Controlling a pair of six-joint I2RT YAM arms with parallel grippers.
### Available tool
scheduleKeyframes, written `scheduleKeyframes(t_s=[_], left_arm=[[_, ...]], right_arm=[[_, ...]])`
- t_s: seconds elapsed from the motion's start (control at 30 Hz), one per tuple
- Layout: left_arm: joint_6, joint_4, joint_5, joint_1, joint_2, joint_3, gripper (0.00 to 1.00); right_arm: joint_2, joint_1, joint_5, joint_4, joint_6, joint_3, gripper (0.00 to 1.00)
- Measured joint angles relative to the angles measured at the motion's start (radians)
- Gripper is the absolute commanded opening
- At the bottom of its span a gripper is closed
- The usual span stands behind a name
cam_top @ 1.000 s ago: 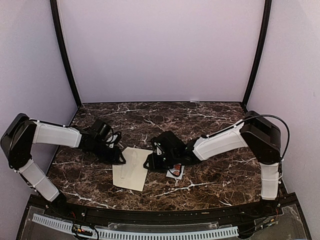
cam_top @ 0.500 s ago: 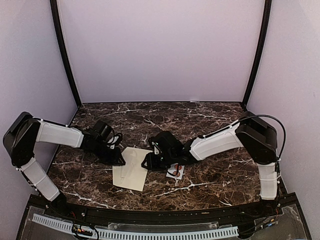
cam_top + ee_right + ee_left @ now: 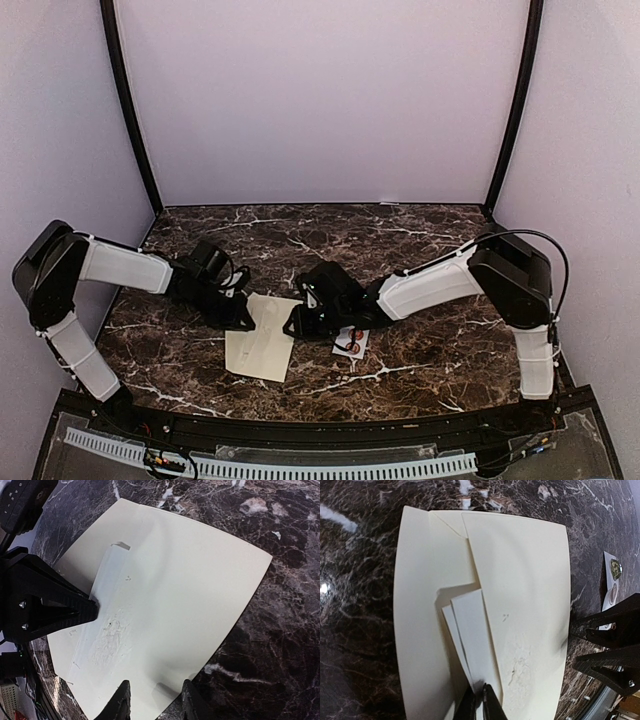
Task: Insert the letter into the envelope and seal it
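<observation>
The cream envelope (image 3: 262, 338) lies flat on the marble table, flap open; it also shows in the left wrist view (image 3: 525, 590) and the right wrist view (image 3: 185, 580). A white folded letter (image 3: 472, 630) lies partly tucked under the envelope's front panel. My left gripper (image 3: 243, 318) is shut on the middle of the letter's long left edge at the envelope's left side. My right gripper (image 3: 297, 325) is open, its fingertips (image 3: 122, 700) straddling the envelope's right edge and resting low on it; its midpoint shows in the right wrist view (image 3: 156, 702).
A small white sticker strip (image 3: 350, 343) with round dots lies just right of the envelope, under the right arm; it also shows in the left wrist view (image 3: 612, 580). The two grippers face each other closely across the envelope. Dark marble table (image 3: 430, 345) all around.
My left gripper has edged slightly right, toward the envelope, with the letter in it. The right arm has barely shifted.
</observation>
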Motion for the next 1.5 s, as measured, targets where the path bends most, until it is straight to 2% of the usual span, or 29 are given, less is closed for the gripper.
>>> scheduleKeyframes(t_s=[0.5, 0.7, 0.87, 1.0, 1.13, 1.27, 1.5], left_arm=[[0.001, -0.008, -0.012, -0.035, 0.042, 0.05, 0.04], [0.014, -0.03, -0.065, -0.055, 0.023, 0.056, 0.25], [0.027, -0.074, -0.112, -0.06, -0.013, 0.056, 0.3], [0.032, -0.087, -0.117, -0.067, -0.023, 0.056, 0.26], [0.032, -0.087, -0.112, -0.068, -0.023, 0.056, 0.15], [0.03, -0.084, -0.102, -0.068, -0.014, 0.056, 0.1], [0.027, -0.074, -0.091, -0.069, 0.008, 0.053, 0.08]], right_arm=[[0.004, -0.003, 0.0, -0.034, -0.002, 0.018, 0.29], [0.004, -0.003, 0.001, -0.034, -0.006, 0.018, 0.3], [0.004, -0.003, 0.003, -0.032, -0.008, 0.018, 0.3], [0.004, -0.003, 0.004, -0.032, -0.008, 0.018, 0.3], [0.004, -0.003, 0.005, -0.032, -0.008, 0.018, 0.3], [0.004, -0.003, 0.004, -0.032, -0.008, 0.018, 0.3], [0.004, -0.003, 0.004, -0.032, -0.008, 0.018, 0.3]])
